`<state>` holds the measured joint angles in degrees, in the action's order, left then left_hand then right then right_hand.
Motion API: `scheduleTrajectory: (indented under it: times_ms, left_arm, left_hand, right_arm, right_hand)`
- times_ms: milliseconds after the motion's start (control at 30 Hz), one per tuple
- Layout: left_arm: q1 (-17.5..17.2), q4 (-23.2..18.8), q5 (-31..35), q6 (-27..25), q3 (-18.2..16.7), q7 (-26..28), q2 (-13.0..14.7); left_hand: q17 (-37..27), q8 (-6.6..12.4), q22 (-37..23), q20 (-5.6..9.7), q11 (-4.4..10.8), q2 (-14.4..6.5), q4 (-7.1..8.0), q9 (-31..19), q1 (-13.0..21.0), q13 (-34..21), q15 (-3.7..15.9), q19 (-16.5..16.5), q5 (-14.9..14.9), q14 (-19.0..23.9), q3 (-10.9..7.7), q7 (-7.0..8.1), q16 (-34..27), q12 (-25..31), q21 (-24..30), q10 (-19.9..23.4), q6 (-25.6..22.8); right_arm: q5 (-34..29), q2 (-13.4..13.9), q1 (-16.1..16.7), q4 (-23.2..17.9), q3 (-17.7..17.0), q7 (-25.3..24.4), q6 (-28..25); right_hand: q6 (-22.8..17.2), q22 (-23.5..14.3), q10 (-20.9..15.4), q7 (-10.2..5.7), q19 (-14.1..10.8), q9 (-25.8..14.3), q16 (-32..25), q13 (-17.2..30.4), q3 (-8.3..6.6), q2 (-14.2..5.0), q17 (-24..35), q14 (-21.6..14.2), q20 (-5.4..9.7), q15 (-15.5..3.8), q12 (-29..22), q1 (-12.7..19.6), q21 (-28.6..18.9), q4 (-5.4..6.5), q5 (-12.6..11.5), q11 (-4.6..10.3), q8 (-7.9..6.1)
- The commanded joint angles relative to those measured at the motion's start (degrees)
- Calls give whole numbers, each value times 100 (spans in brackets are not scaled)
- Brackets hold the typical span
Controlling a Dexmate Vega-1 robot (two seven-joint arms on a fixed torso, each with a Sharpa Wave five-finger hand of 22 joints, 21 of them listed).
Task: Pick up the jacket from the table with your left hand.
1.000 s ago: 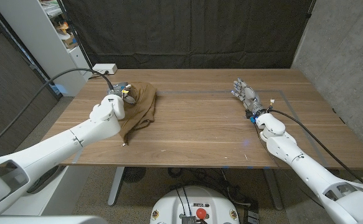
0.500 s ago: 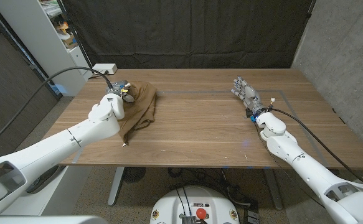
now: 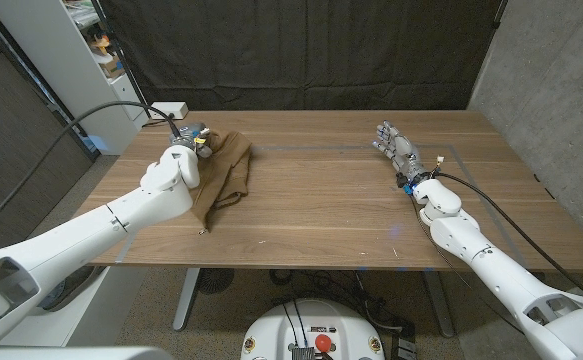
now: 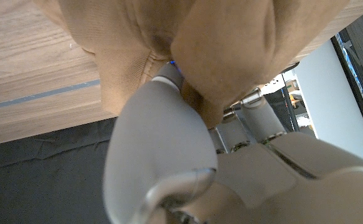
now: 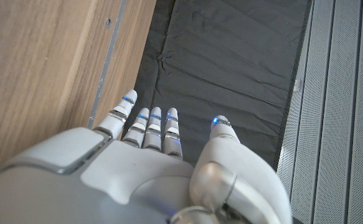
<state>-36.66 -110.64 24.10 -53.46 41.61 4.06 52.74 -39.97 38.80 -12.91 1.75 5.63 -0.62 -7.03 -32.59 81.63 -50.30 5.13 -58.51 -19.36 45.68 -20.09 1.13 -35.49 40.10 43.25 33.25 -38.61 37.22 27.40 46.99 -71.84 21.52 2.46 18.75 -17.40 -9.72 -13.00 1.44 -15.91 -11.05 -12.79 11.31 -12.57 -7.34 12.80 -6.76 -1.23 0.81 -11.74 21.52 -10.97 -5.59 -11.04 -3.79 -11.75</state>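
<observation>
Head view high, facing down over table (image 3: pixel 321 200); wrist views close, sharing tabletop.

The jacket (image 3: pixel 226 172) is soft matt tan cloth, the table (image 3: pixel 321 200) smooth wood, and the left hand (image 3: pixel 184 150) glossy grey plastic.

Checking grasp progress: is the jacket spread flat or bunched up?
Bunched. The brown jacket lies crumpled in folds on the table, and the left hand grips a gathered fold of it, seen close in the left wrist view.
</observation>
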Motion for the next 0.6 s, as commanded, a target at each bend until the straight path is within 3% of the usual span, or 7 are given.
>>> scheduleTrajectory:
  times_ms: [33,600]
  left_arm:
    - [55,-215,112,-95,-57,30,38]
    - [178,-571,294,-287,-81,-93,171]
  left_hand:
    - [-37,48,-9,28,11,-397,-258,-24,455,-51,350,4,-52,64,-294,0,24,23,89,71,-57]
    - [-84,56,-5,66,16,-392,-242,-23,423,-180,321,69,-112,86,-328,-12,69,12,235,95,-79]
  right_arm:
    - [23,6,6,-9,-37,14,48]
    - [33,-5,35,-65,-63,-18,93]
  right_hand:
    - [-56,-10,-37,2,0,-21,-23,14,14,4,7,-60,-21,6,-5,49,-5,-4,-13,-4,-1]
    - [-58,-10,-39,7,-4,-21,-21,14,17,0,8,-56,-19,6,-4,48,-7,-5,-13,4,1]
